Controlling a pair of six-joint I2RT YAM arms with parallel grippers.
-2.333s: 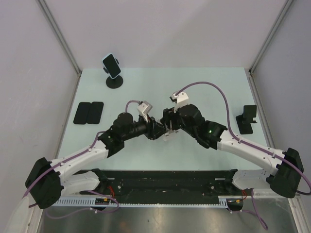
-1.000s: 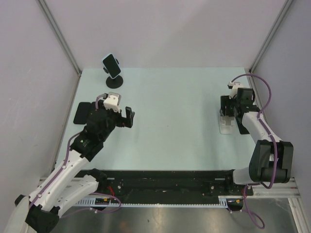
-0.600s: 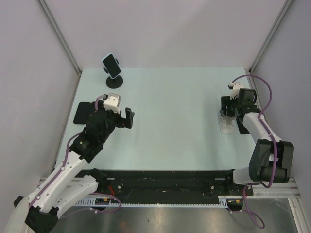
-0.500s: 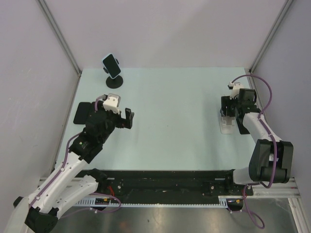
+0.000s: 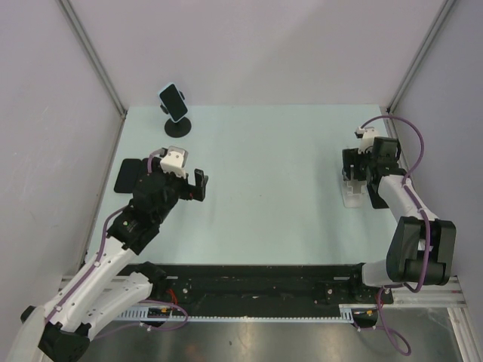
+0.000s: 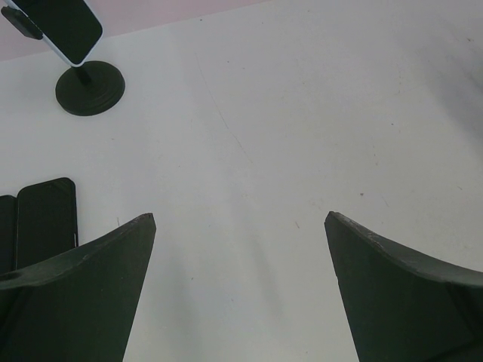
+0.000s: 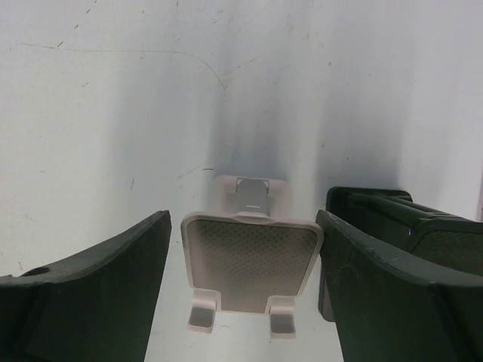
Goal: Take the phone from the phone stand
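Note:
The phone [image 5: 173, 102], dark with a pale rim, sits tilted in a black stand with a round base [image 5: 178, 128] at the far left corner. It also shows in the left wrist view [image 6: 64, 26] on its stand [image 6: 90, 89]. My left gripper [image 5: 198, 185] is open and empty [image 6: 240, 219], well short of the stand and to its right. My right gripper [image 5: 353, 177] is open at the far right side [image 7: 243, 219], its jaws on either side of an empty white phone stand [image 7: 251, 264], which also shows in the top view [image 5: 351, 197].
Two black phones [image 6: 45, 222] lie flat side by side near the left edge, partly under my left arm [image 5: 130, 175]. A black stand [image 7: 392, 219] stands right of the white one. Grey walls close in the table on three sides.
Both arms have swung apart from the table's middle, the left to the left side, the right over the white stand. In the last second they have barely moved.

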